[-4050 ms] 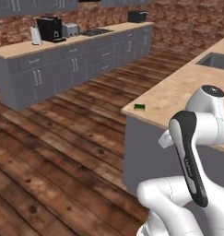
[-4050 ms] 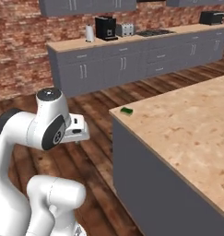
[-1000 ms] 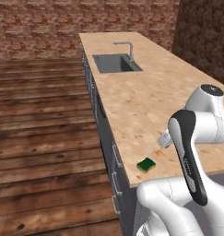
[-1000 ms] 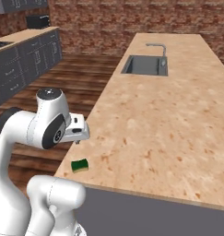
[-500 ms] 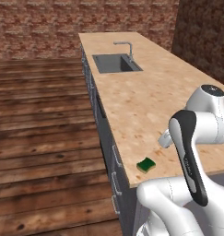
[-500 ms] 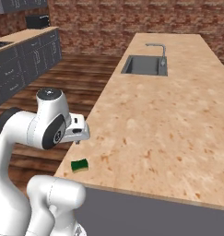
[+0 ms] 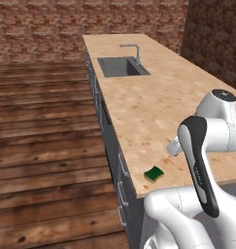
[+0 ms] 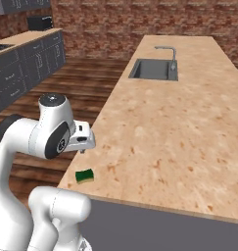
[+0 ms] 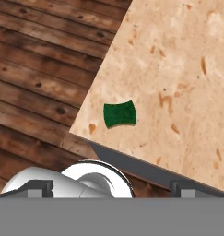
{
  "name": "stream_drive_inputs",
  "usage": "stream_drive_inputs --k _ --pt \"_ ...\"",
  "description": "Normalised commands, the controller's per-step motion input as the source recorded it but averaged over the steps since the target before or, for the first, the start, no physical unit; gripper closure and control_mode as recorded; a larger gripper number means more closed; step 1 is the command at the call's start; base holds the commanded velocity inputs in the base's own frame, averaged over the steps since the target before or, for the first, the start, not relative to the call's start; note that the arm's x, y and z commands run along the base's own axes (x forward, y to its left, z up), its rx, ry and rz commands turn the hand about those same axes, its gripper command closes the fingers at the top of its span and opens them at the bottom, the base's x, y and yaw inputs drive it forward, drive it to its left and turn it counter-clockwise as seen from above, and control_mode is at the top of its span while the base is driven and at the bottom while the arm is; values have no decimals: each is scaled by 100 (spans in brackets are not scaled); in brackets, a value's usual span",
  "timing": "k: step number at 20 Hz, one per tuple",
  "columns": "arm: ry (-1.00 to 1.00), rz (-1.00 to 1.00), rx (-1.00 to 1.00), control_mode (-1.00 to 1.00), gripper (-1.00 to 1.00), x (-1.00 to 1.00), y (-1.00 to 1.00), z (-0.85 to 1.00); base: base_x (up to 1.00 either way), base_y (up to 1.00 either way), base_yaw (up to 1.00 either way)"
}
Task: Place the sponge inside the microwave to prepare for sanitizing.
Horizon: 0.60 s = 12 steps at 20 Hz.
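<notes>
A simulated kitchen seen from a robot's mobile base. Four seconds ago both base views looked across a wooden floor at a far run of grey cabinets, with the island off to one side; now they look straight along the island worktop (image 7: 153, 112), so the base has driven round and the whole picture has shifted with it. Over the last second nothing moves: the views and the arm's pose are the same, which suggests the base has parked.

The sponge (image 7: 154, 173), a small block with a dark green top and a yellowish layer beneath, lies flat near the near corner of the worktop, close to its edge above the wooden floor (image 7: 46, 146). A sink (image 8: 154, 69) with a tap sits well away at the far end. The white arm is folded above that corner, with the hand well above the sponge and looking down on it. The pincer (image 9: 111, 188) is spread wide and holds nothing.

The task looks barely begun: the sponge seems within reach now, so reaching down to grasp it is probably next, then carrying it to the microwave
</notes>
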Motion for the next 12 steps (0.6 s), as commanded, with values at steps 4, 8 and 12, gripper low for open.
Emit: stream_drive_inputs --k 4,8,12 --pt "0 0 0 -100 -100 0 0 0 0 0 0" --pt "0 0 0 -100 -100 0 0 0 0 0 0" --pt "0 0 0 -100 -100 0 0 0 0 0 0"
